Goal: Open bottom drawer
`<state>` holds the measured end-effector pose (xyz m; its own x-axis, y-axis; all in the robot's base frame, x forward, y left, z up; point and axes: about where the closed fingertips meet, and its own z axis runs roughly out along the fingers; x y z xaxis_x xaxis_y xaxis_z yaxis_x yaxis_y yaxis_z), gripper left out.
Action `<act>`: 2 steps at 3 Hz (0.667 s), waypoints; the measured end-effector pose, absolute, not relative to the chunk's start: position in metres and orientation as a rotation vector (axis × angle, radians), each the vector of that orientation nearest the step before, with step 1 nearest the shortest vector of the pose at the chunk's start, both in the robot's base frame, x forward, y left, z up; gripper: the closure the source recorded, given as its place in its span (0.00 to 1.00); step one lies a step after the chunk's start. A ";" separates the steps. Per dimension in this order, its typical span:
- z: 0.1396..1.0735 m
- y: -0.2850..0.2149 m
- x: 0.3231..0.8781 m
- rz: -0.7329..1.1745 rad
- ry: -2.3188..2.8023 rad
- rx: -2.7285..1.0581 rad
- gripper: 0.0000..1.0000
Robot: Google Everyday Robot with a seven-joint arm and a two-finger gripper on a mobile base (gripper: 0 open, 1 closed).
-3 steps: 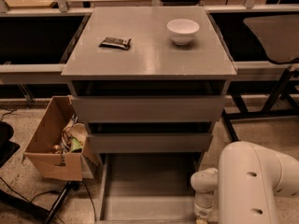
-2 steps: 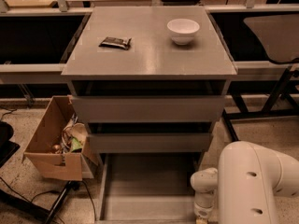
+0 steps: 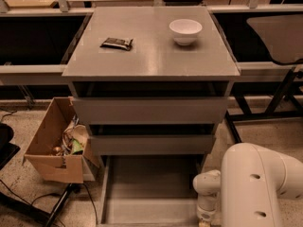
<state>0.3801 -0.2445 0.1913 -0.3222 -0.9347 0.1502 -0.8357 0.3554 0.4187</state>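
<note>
The grey cabinet (image 3: 151,60) has three drawers. The bottom drawer (image 3: 151,193) stands pulled far out toward me, its plain grey tray interior bare, its front near the lower edge of the view. The mid drawer front (image 3: 151,144) and the top drawer front (image 3: 149,110) sit a little out from the carcass. My white arm (image 3: 260,188) fills the lower right. Its wrist (image 3: 207,200) hangs at the right front corner of the open bottom drawer. The gripper is below the frame's edge, out of view.
A white bowl (image 3: 185,31) and a dark snack packet (image 3: 117,43) lie on the cabinet top. An open cardboard box (image 3: 54,148) of trash stands on the floor left of the drawers. Cables and a black stand leg (image 3: 57,207) lie at lower left. Black table legs (image 3: 279,98) stand at right.
</note>
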 end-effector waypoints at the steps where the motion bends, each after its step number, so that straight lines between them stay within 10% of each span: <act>1: 0.194 -0.248 0.377 -0.380 -2.262 1.539 1.00; 2: 0.194 -0.247 0.377 -0.380 -2.262 1.535 1.00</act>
<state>0.3771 -0.2468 0.1943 -0.3319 -0.9300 0.1576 -0.8275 0.3673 0.4246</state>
